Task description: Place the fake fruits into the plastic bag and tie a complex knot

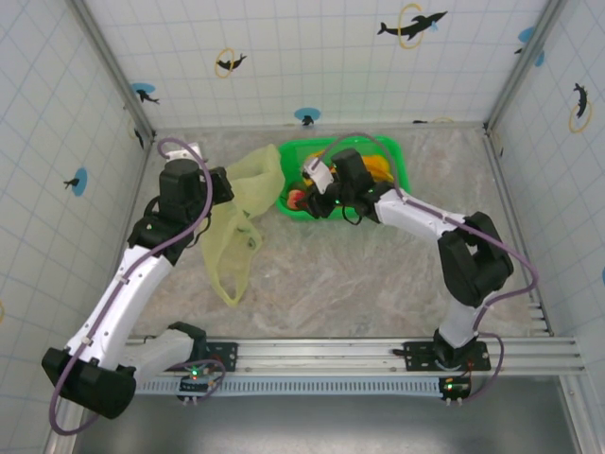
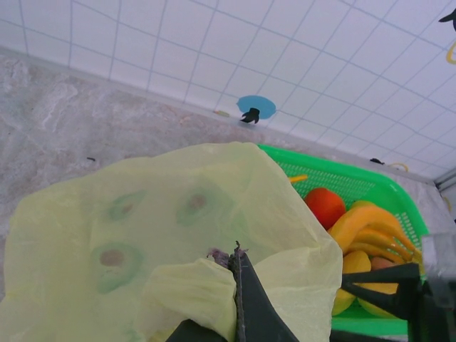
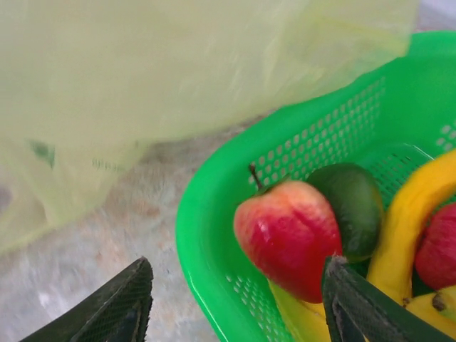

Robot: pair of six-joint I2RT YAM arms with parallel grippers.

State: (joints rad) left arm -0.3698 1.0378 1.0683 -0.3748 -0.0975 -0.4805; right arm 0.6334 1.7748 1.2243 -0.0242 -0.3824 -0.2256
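**Bag pinched and lifted beside the basket; fruit lies in the green basket**

The plastic bag (image 1: 238, 213) is thin, crinkled, pale yellow-green film, translucent enough that the marbled table (image 1: 378, 274) shows faintly through it. From the left wrist, the bag (image 2: 142, 235) bears faint round prints, greenish rings with dark brown centres. It hangs from the left gripper (image 1: 223, 185) at the table's left side, with its lower end trailing onto the surface and its upper edge touching the basket (image 1: 402, 161). The left gripper (image 2: 236, 258) has its fingers pressed together on a bunched fold of the film.

The fake fruits (image 1: 376, 168) are glossy plastic and lie piled in the bright-green perforated basket (image 3: 214, 214) near the back wall. At the right wrist, there is a red apple (image 3: 288, 235) with a yellowish blush and a thin stem, a dark green rounded fruit (image 3: 350, 201) touching it, and a yellow-orange banana (image 3: 413, 214) curving beside them.

The right gripper (image 3: 239, 285) is spread wide over the basket's near corner, one finger outside the wall and one inside by the apple, gripping nothing.
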